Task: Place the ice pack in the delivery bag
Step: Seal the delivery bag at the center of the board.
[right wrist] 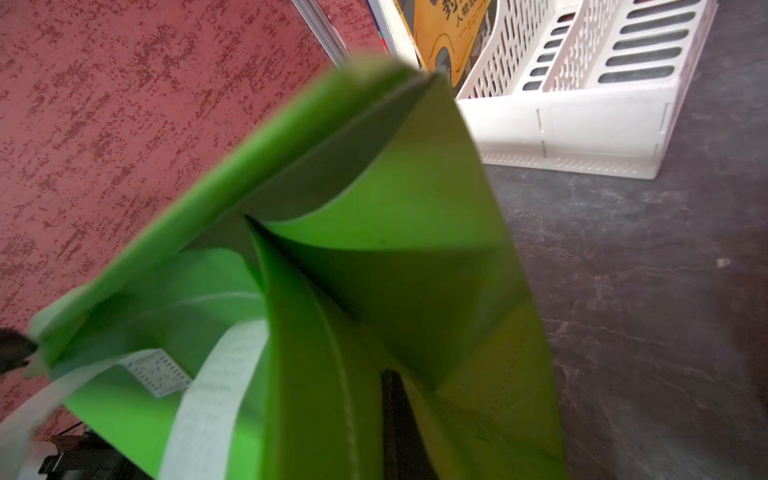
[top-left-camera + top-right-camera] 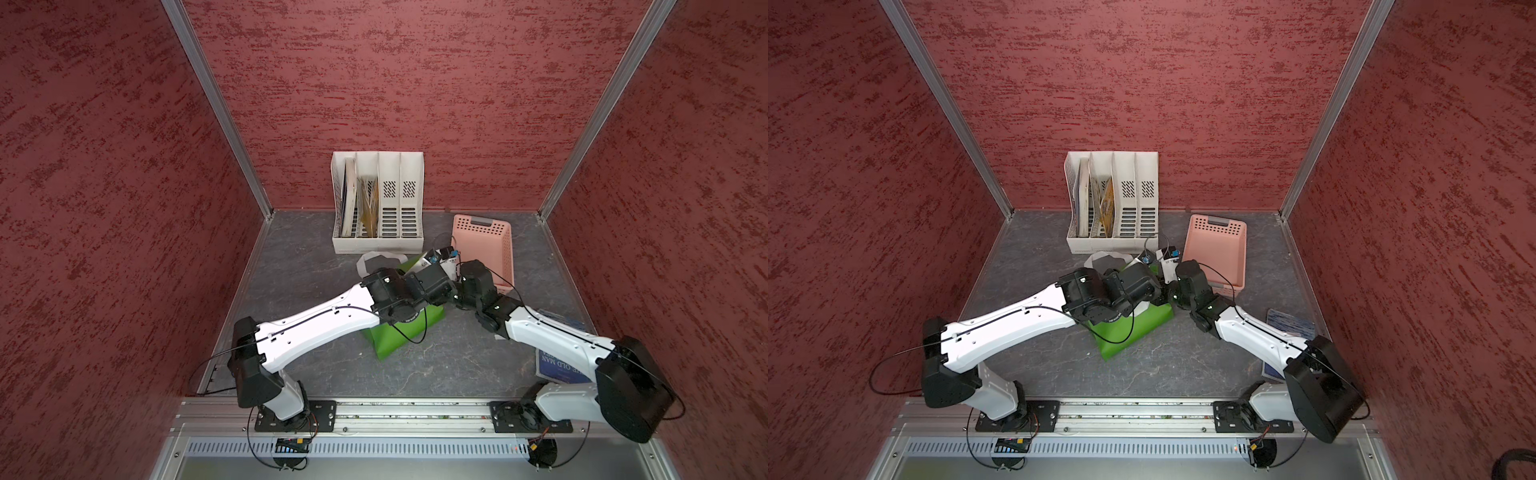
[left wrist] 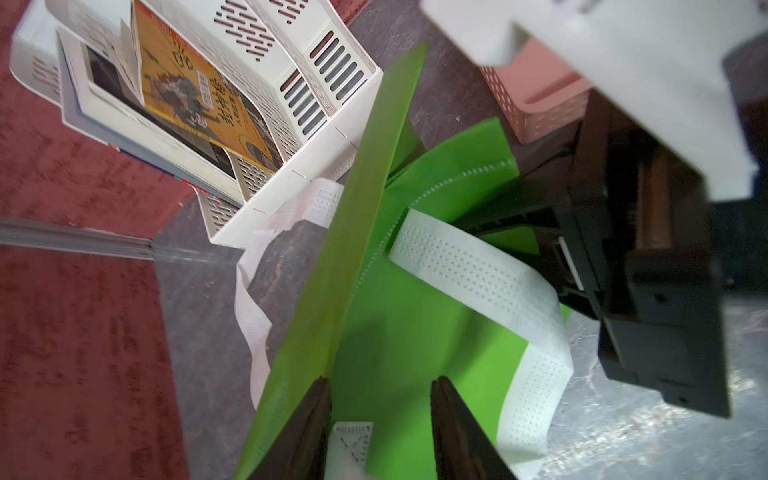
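Pinching delivery bag (image 1: 374, 187) rim: right gripper (image 1: 392, 386), jaws closed on green fabric; left gripper (image 3: 382, 386) partly open, one finger against bag wall, gripping nothing.

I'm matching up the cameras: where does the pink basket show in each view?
In a top view: pink basket right of centre, by the back wall.
In a top view: same spot.
Left wrist: near the top edge, right of middle.
Right wrist: not in it.
Shared landmark: white file rack, in all four.
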Robot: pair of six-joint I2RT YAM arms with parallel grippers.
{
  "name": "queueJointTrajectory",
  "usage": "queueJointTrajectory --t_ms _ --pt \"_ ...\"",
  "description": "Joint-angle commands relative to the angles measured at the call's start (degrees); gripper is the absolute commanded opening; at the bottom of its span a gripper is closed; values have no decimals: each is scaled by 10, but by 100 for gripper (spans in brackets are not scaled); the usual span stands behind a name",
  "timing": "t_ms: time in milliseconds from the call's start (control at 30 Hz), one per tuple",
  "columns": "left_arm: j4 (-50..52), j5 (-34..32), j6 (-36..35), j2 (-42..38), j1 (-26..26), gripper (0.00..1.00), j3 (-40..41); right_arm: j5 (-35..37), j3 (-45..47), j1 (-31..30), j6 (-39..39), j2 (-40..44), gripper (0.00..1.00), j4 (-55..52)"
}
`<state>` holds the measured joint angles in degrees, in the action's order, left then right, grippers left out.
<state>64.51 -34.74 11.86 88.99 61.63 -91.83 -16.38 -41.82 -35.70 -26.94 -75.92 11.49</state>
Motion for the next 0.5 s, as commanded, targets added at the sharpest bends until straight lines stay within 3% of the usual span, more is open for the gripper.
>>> queueJointTrajectory --t_ms 0,200,300,400,467 --pt "-56 124 33 -57 -42 48 22 -6 16 8 -6 16 0 44" --pt "-168 338 52 -136 -157 67 50 -9 28 9 10 21 0 38" --pt "-199 413 57 -154 -229 73 51 -13 29 10 12 17 0 38" --pt "-196 520 37 -130 -299 75 42 -16 25 10 13 11 0 42" --pt "-180 569 7 -99 -316 75 30 -18 23 11 14 8 0 46"
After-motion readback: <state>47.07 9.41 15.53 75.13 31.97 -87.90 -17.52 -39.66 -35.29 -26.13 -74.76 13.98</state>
